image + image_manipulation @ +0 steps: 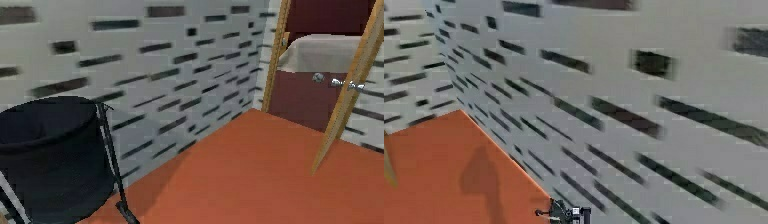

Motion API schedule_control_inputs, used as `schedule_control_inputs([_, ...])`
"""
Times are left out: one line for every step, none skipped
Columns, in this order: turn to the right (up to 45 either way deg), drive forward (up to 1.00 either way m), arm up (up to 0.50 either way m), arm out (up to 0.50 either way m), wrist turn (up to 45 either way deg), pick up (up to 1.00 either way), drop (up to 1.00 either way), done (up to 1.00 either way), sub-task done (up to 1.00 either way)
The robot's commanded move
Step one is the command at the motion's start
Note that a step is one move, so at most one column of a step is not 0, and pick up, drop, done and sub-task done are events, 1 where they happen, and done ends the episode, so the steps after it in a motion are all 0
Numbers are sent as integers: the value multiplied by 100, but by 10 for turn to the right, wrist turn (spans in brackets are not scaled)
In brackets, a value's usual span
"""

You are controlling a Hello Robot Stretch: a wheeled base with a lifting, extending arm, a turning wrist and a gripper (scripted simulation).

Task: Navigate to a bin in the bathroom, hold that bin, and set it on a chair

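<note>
The pincer (544, 211) sits low at the arm side view's bottom edge, just left of the arm's two small white squares (576, 213). It holds nothing: only bare orange floor (444, 165) and wall lie behind its far end, and more of its state cannot be told. Beyond it rises a pale tiled wall (634, 110) flecked with dark dashes. The black bin (50, 150) stands well apart from the pincer, at the forward view's lower left, on the floor against the wall, with a thin dark leg (112, 160) beside it. Farther off are a wooden door frame, the edge of an open door and a dark red fixture (310, 100) with a pale rim.
</note>
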Motion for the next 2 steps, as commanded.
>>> schedule_control_inputs([0,0,0,0,210,0,0,0,0])
schedule_control_inputs([0,0,-30,0,0,0,0,0,0])
